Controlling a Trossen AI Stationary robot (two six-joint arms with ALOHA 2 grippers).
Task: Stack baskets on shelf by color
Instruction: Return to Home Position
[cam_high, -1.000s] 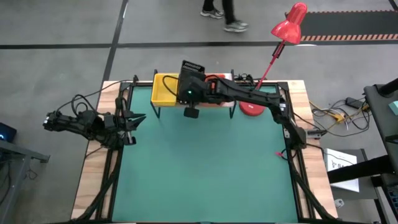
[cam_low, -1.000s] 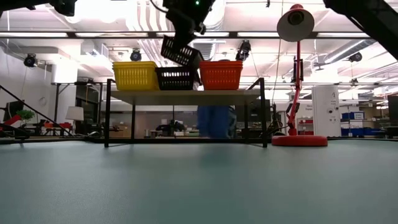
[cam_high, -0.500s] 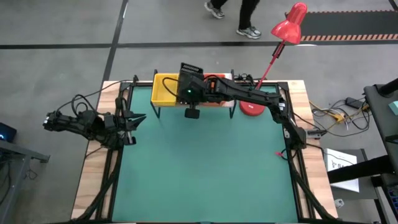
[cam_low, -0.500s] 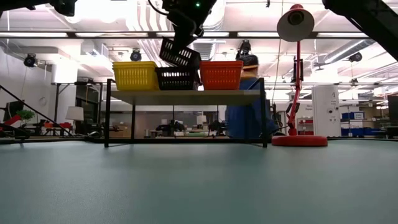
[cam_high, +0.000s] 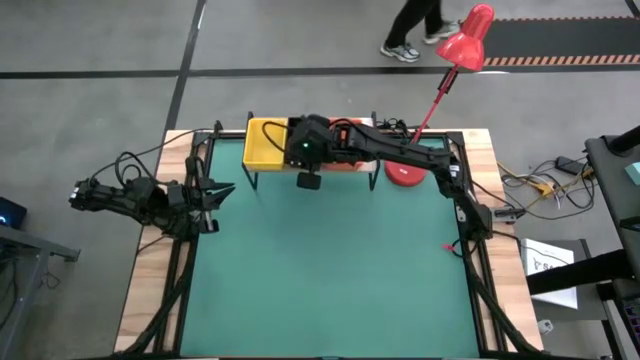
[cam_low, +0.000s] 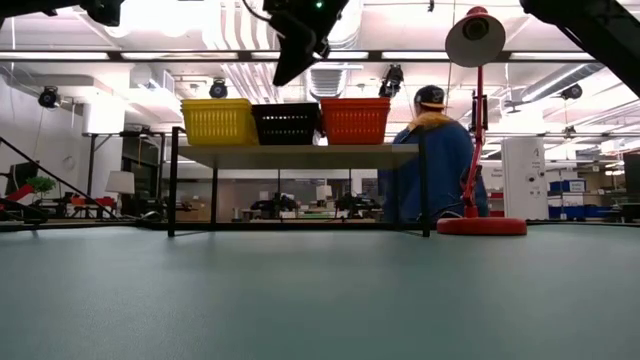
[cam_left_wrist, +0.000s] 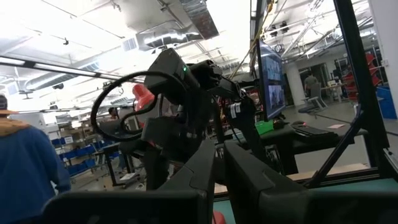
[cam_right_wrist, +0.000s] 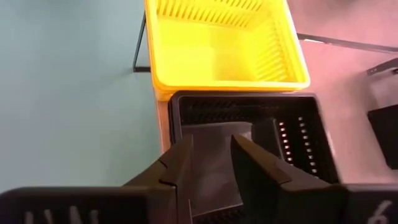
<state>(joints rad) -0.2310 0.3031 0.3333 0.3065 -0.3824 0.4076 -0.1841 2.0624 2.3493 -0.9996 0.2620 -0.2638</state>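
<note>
let go of black basket (cam_right_wrist: 292, 140): tilted in right gripper (cam_right_wrist: 211, 142) a moment ago, now level on shelf (cam_low: 300, 155) just beneath its slightly parted, empty fingers (cam_right_wrist: 177, 165). leaves only the retreat home, with left gripper (cam_high: 212, 192) parked well aside.

bright, even overhead light. low view: ceiling fixtures (cam_low: 165, 18) above the shelf (cam_low: 295, 155) blow out to white glare; table (cam_low: 320, 300) in front of the shelf evenly lit, soft sheen.

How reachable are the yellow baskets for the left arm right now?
Probably yes. The left gripper waits at the table's left edge, with bare mat between it and the yellow baskets at the shelf's left end. The right gripper hovers over the neighbouring black baskets.
</note>
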